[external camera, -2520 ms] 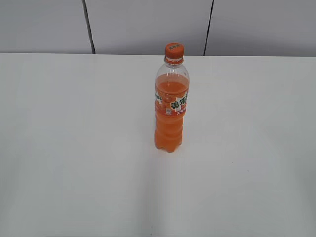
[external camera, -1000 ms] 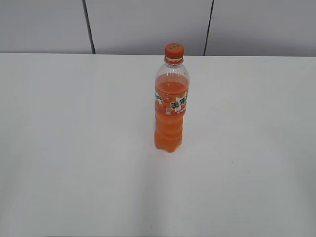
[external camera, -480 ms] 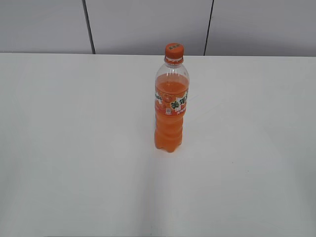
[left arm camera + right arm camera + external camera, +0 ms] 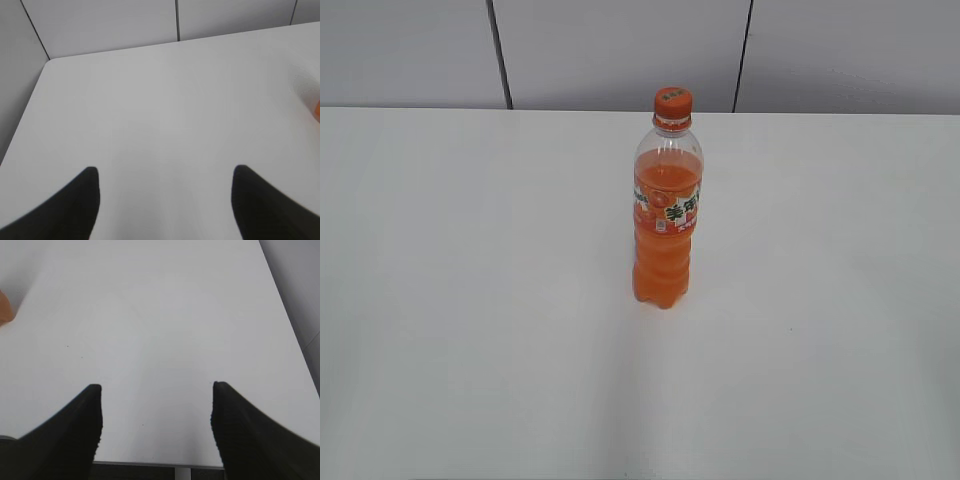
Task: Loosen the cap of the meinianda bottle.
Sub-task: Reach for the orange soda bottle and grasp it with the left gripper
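Note:
The meinianda bottle (image 4: 666,215) stands upright near the middle of the white table (image 4: 470,300), filled with orange soda, with its orange cap (image 4: 673,101) screwed on top. Neither arm shows in the exterior view. In the left wrist view my left gripper (image 4: 165,172) hangs open over bare table, and a sliver of the bottle (image 4: 317,109) shows at the right edge. My right gripper (image 4: 156,388) is open above the table's near edge; an orange bit of the bottle (image 4: 5,306) sits at the far left. Nothing lies between either pair of fingers.
Grey wall panels (image 4: 620,50) stand behind the table's far edge. The table's left corner and edge (image 4: 47,62) show in the left wrist view, its right edge (image 4: 285,305) and front edge (image 4: 150,463) in the right wrist view.

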You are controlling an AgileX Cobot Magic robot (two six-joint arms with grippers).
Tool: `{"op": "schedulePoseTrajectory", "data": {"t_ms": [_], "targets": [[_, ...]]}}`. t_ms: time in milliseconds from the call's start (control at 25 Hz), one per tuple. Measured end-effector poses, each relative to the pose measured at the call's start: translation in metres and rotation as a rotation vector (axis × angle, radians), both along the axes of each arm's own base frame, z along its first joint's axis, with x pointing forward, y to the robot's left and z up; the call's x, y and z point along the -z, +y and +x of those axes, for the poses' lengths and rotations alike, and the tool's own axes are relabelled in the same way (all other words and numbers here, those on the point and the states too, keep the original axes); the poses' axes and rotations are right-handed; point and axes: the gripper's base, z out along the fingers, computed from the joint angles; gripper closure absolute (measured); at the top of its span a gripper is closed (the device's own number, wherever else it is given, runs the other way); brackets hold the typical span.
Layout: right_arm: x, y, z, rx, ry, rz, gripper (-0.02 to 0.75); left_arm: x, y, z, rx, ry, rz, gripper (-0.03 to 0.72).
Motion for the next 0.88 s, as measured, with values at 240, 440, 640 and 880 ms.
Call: {"op": "schedulePoseTrajectory", "data": {"t_ms": [240, 440, 640, 880], "targets": [[0.0, 0.0, 0.0, 0.0, 0.0, 0.0, 0.225, -0.004, -0.001, 0.0, 0.012, -0.024, -0.015, 0.189], [0.0, 0.0, 0.0, 0.0, -0.001, 0.0, 0.225, -0.02, -0.002, 0.009, 0.011, -0.135, -0.019, 0.189], [0.0, 0.0, 0.0, 0.0, -0.001, 0.0, 0.225, -0.034, 0.0, 0.037, -0.003, -0.186, 0.005, 0.189], [0.0, 0.0, 0.0, 0.0, -0.001, 0.0, 0.225, -0.047, 0.0, 0.076, -0.003, -0.252, 0.01, 0.189]]}}
